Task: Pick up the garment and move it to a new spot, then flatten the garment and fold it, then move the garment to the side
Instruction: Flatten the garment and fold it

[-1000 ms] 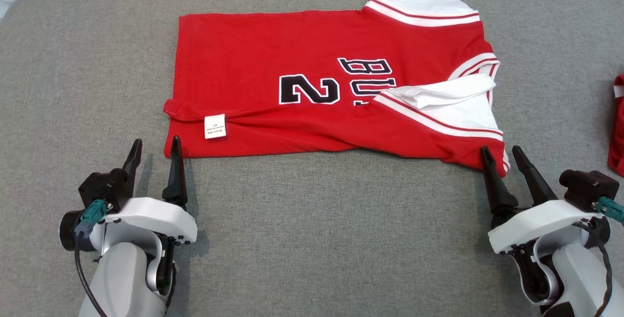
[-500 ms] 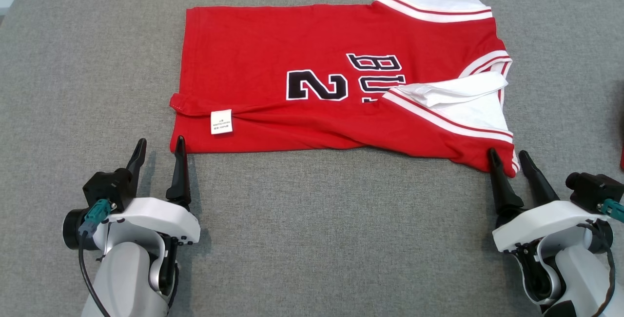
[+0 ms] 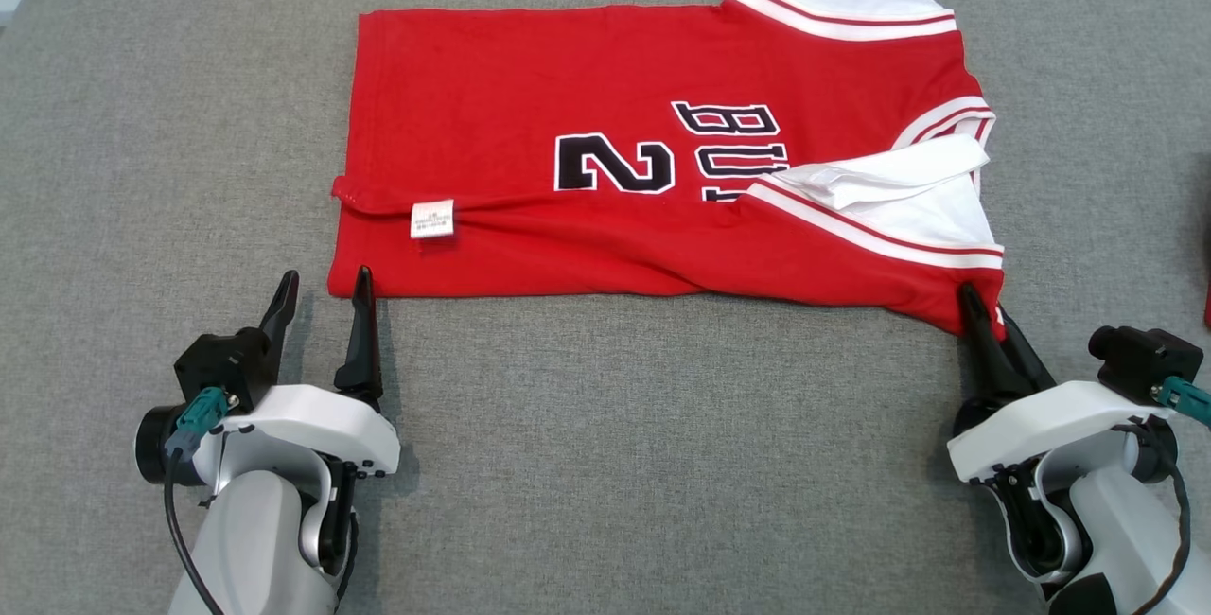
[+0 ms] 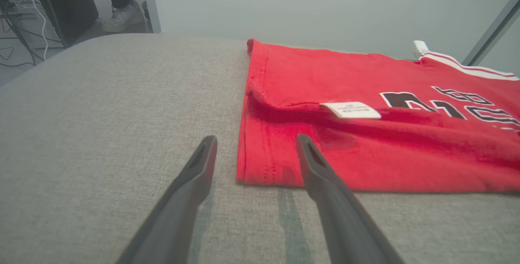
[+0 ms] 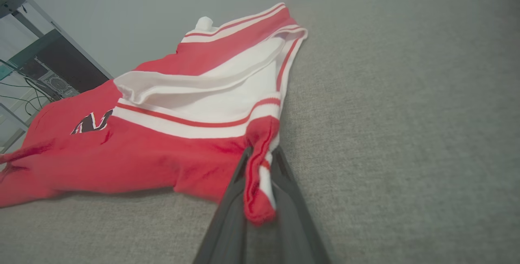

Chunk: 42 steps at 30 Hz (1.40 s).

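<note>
The garment (image 3: pixel 615 114) is a red jersey with white sleeves and black lettering, folded lengthwise across the grey table, its hem toward the left. My right gripper (image 3: pixel 984 322) is shut on the garment's near right corner; the right wrist view shows that red and white corner (image 5: pixel 260 174) pinched between the two dark fingers. My left gripper (image 3: pixel 322 289) stands open at the near left corner, one finger (image 4: pixel 313 162) over the red hem (image 4: pixel 264 162), the other on bare table beside it. A white label (image 3: pixel 431 219) lies near the hem.
The grey padded table (image 3: pixel 605 464) spreads wide in front of the garment. A sliver of another red cloth (image 3: pixel 1207 307) shows at the right edge. Beyond the table's far left corner are cables, a dark cabinet and a person's shoe (image 4: pixel 122 14).
My right gripper has closed on the garment's near right corner, which now bunches between its fingers. My left gripper crept slightly to the right and stayed open. The head camera tilted a little.
</note>
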{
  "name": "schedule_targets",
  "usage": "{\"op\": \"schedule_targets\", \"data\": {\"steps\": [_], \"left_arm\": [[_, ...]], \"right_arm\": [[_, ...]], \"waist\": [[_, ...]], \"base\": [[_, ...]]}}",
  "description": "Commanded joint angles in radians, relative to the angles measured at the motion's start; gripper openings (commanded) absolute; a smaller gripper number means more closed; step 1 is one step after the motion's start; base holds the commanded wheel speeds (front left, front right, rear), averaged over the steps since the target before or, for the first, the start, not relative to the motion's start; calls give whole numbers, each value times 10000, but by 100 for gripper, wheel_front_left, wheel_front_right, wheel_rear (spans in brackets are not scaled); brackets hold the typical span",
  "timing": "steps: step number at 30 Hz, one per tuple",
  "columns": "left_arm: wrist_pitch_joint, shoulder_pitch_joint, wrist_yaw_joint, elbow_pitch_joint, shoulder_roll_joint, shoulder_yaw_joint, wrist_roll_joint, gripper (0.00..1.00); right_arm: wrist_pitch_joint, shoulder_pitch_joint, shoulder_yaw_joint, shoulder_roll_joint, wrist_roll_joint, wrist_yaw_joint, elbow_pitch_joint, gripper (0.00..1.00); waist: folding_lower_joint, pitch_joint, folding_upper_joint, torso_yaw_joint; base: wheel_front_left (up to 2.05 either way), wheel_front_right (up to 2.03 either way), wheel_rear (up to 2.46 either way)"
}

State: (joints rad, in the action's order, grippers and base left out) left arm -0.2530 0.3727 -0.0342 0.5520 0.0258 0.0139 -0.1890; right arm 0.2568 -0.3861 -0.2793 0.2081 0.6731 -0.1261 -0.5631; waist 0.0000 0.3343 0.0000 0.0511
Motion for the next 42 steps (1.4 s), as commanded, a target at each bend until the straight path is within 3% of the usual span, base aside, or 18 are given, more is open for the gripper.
{"op": "schedule_targets", "data": {"steps": [1,17,31,32,33,34,42], "left_arm": [[-87,141,-51,-182,254,289,-44,100],[-87,674,-546,1031,246,550,-2036,100],[-87,1177,-737,2321,245,493,-2810,100],[-88,1225,-768,2413,245,458,-2919,70],[-88,1274,-793,2455,245,423,-2976,26],[-88,1305,-818,2482,245,365,-2976,0],[-88,1152,-952,2213,245,-131,-3762,0]], "right_arm": [[49,92,-223,45,73,-46,121,0],[49,92,-234,198,-227,-46,460,0],[49,-4,-360,143,-313,-46,512,0],[49,-12,-364,140,-314,-46,514,0],[49,-19,-363,140,-314,-46,512,0],[49,-24,-362,141,-315,-46,507,0],[49,-18,-221,155,-297,-46,447,0]], "waist": [[0,2,0,-11],[0,24,0,-231],[0,120,0,-464],[0,118,0,-477],[0,115,0,-489],[0,111,0,-496],[0,-11,0,-396]], "base": [[0,0,0],[0,0,0],[0,0,0],[0,0,0],[0,0,0],[0,0,0],[0,0,0]]}}
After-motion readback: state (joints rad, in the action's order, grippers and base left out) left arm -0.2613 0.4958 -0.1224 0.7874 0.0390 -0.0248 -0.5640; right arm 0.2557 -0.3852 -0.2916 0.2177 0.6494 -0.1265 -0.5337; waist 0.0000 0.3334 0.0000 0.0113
